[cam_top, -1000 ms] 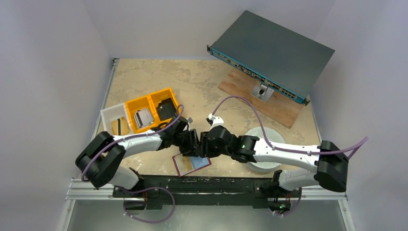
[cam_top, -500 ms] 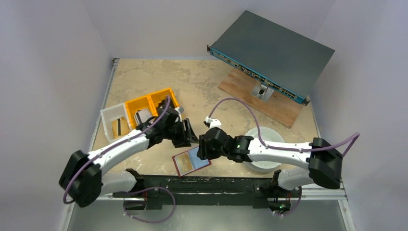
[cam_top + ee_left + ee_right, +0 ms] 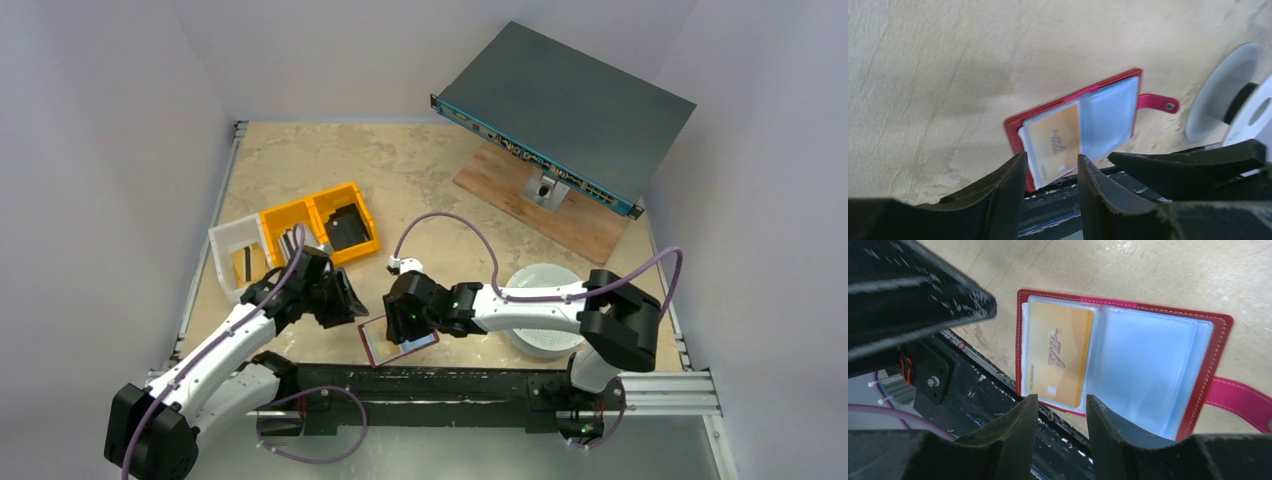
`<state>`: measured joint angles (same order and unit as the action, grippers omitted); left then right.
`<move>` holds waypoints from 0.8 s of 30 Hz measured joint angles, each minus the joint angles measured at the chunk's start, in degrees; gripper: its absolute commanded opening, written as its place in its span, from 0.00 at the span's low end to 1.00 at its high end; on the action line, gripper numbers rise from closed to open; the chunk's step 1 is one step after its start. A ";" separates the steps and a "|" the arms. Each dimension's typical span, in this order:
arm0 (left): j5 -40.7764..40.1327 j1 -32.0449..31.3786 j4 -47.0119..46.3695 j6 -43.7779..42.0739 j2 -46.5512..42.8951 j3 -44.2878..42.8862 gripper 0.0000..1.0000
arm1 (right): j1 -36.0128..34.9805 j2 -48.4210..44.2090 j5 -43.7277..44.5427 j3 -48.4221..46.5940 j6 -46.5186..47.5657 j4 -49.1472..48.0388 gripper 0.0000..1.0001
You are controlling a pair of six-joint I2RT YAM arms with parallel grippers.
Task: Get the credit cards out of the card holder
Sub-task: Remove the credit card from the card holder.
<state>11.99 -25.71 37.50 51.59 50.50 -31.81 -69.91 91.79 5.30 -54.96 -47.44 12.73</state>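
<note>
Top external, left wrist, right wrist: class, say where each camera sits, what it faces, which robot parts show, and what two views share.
Top external: above, behind the bases, looking down on the table; both arms show.
Left wrist: on the left arm, facing the open card holder; left pincer shows.
Right wrist: on the right arm, facing the card holder; right pincer shows.
Shared: both wrist views hold the golden card.

Bright, even light; soft shadows; left wrist view slightly motion-blurred; top view sharp.
</note>
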 measured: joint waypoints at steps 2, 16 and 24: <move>0.39 0.09 -0.52 0.42 -0.31 3.19 0.35 | 0.00 1.53 -1.38 -0.02 -0.02 -1.18 0.40; 6.19 0.09 -9.25 2.89 0.66 10.16 0.17 | 4.28 4.81 -8.59 3.04 -1.14 -10.67 0.40; 7.30 -0.79 -11.76 2.91 3.45 10.19 0.11 | 5.49 4.85 -10.97 6.05 -2.23 -13.99 0.40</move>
<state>19.29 -26.50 25.74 54.50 53.95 -21.63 -64.42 96.64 -5.67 -48.90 -49.67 -1.26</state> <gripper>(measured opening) 0.119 0.401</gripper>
